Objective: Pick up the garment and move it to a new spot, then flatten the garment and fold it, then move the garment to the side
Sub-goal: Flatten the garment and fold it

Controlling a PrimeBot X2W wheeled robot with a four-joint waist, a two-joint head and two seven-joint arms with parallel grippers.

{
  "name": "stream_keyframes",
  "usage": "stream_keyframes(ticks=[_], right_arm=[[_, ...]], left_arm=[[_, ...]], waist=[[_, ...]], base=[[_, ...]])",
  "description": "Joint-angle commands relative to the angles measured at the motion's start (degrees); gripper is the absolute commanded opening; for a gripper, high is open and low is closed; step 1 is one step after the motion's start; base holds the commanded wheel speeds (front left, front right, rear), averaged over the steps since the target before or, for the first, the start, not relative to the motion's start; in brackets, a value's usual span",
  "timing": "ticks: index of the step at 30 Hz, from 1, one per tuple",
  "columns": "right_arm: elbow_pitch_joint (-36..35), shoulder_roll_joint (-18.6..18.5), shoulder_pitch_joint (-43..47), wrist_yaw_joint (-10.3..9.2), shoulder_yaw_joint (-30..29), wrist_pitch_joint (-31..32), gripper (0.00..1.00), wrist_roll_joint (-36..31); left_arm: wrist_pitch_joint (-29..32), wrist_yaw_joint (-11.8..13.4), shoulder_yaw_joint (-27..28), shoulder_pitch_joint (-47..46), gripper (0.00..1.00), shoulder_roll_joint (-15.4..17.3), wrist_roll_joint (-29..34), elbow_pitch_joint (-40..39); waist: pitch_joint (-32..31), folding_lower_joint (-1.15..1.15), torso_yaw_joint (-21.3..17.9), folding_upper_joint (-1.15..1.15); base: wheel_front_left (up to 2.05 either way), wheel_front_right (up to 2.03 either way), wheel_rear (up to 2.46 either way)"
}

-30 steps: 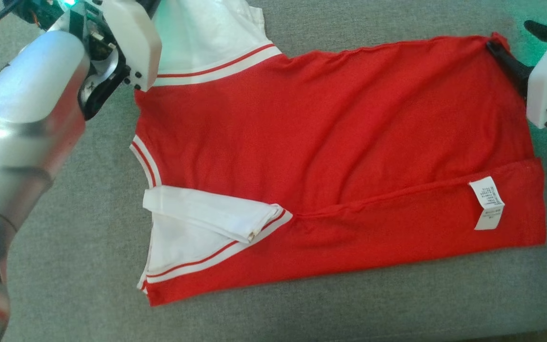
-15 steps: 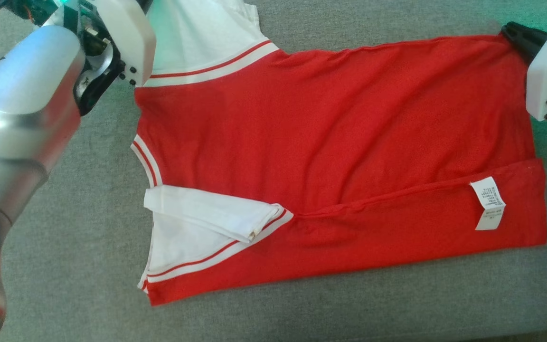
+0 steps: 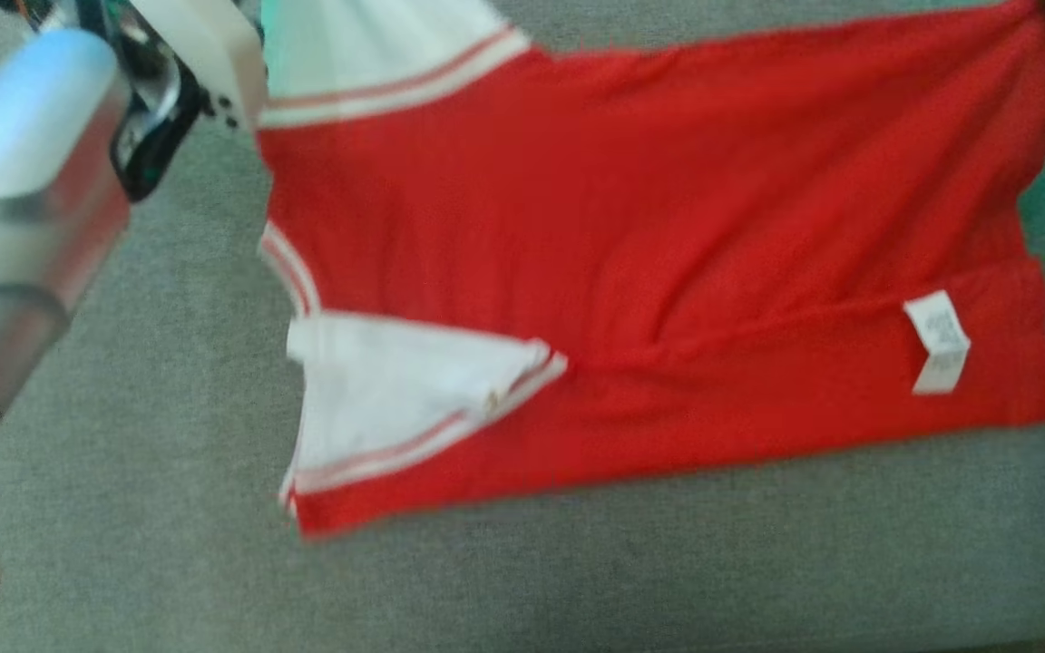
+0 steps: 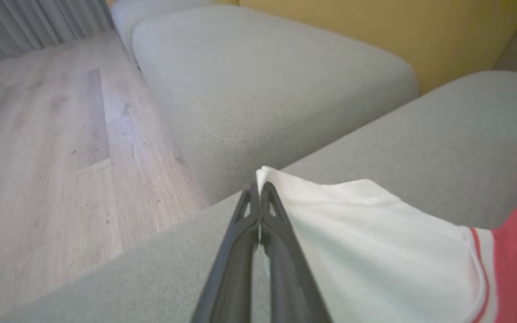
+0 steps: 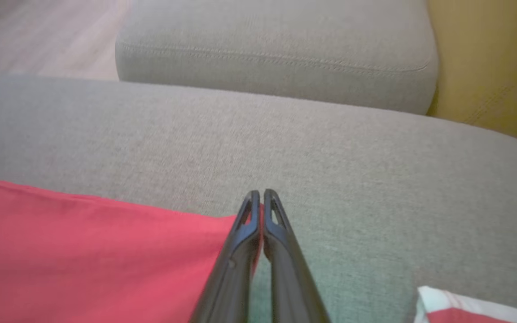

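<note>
The garment (image 3: 631, 227) is a red shirt with white, red-striped sleeves, spread on the grey sofa cushion (image 3: 577, 580). A white care label (image 3: 938, 343) shows near its right hem. In the left wrist view my left gripper (image 4: 259, 190) is shut on the corner of the far white sleeve (image 4: 366, 242). My right gripper (image 5: 260, 199) is shut on the far red hem corner (image 5: 106, 251), with a sliver of red cloth between its fingers (image 5: 245, 233). In the head view the near sleeve (image 3: 395, 381) lies folded over the shirt's body, and my left forearm (image 3: 14, 190) stands at the upper left.
A second grey cushion (image 4: 258, 76) sits beyond the one under the garment, separated by a gap. Wooden floor (image 4: 47, 148) lies past the cushion's edge on my left. A yellow wall (image 5: 487, 58) rises behind the sofa.
My right gripper has shut on the red hem corner. The far edge of the garment is pulled up and outward, and the whole head picture has shifted and blurred.
</note>
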Motion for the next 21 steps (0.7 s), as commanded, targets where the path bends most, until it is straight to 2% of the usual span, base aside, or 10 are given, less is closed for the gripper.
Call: stream_keyframes(ticks=[1,3,8,16,21], right_arm=[[-0.4,-2.6,0.0,-0.04,-2.0,-2.3,0.00,1.4],[0.0,-3.1,0.2,-0.04,-3.5,-4.5,0.00,2.6],[-0.6,-3.3,2.2,-0.04,-4.7,-7.0,0.00,4.4],[-4.1,-4.4,9.2,-0.04,-4.4,-10.9,0.00,3.9],[-6.3,-5.6,14.3,-0.04,-5.1,-12.3,0.00,2.9]], left_arm=[[-3.3,0.1,3.1,-5.2,0.00,2.2,-0.5,0.1],[-6.3,0.1,4.2,-5.4,0.00,1.8,-1.6,0.3],[-7.4,0.1,4.5,-3.5,0.00,2.3,-4.2,-1.4],[-8.6,0.1,2.1,4.4,0.00,7.8,-6.8,-9.7],[-9.7,2.1,1.4,10.9,0.00,11.7,-7.0,-16.6]], waist=[[-0.2,0.00,0.3,0.00],[-0.7,0.00,0.8,0.00],[-1.9,0.00,1.2,0.00],[-5.7,0.00,1.8,0.00],[-7.7,0.00,2.1,0.00]], base=[[0.00,0.00,0.00],[0.00,0.00,0.00],[0.00,0.00,0.00],[0.00,0.00,0.00],[0.00,0.00,0.00]])
